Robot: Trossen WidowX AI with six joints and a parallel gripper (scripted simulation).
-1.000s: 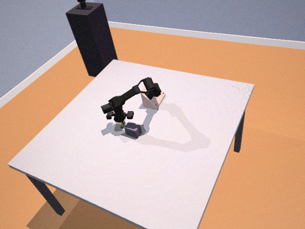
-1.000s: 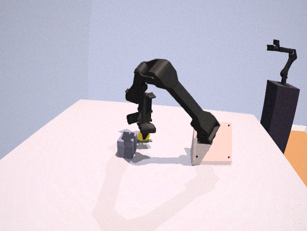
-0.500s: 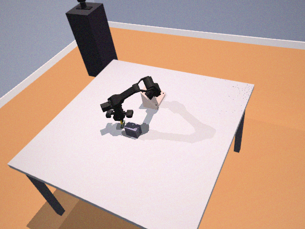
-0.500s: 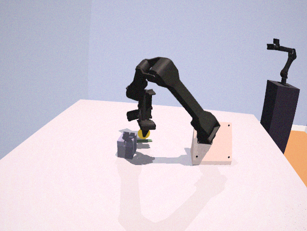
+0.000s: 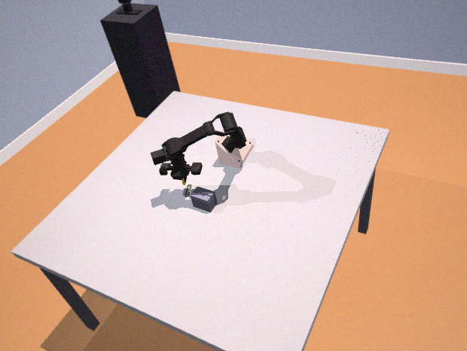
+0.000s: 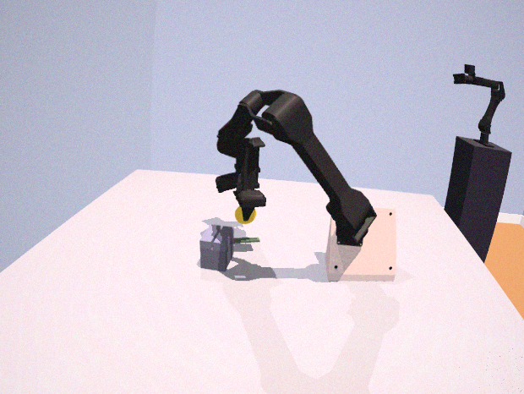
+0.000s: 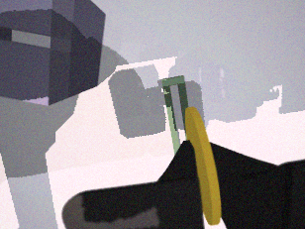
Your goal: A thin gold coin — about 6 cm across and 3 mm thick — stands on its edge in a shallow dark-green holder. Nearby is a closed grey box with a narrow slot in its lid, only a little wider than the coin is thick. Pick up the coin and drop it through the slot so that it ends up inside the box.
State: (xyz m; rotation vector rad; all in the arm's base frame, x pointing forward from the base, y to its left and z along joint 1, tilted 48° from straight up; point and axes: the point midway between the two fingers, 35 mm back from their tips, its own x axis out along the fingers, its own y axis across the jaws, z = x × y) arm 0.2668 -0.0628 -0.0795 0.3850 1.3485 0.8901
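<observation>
Gold coin (image 5: 184,181) (image 6: 237,215) (image 7: 204,168), upright and edge-on in the wrist view, clamped between the fingertips of the gripper (image 5: 183,179) (image 6: 246,216) (image 7: 192,147). Fingers closed on its two flat faces; the rim pokes out past the tips. Coin is in the air, well off the table (image 5: 241,241) (image 6: 169,330).

Dark-green holder (image 5: 185,193) (image 6: 253,240) (image 7: 174,81) lies below the coin, its groove vacant; in the wrist view it sits at 12 o'clock, slightly toward 11, from the coin.

Grey box (image 5: 202,199) (image 6: 213,254) (image 7: 27,63) stands just beside the holder: about 4 o'clock of it in the top view, 10 o'clock in the wrist view. Coin outside the box. Slot visible as a pale strip on the lid, wrist view.

Arm (image 5: 194,136) (image 6: 317,162) arches over from its pale pink base (image 5: 223,155) (image 6: 381,245), at 1 o'clock of the holder, top view.
</observation>
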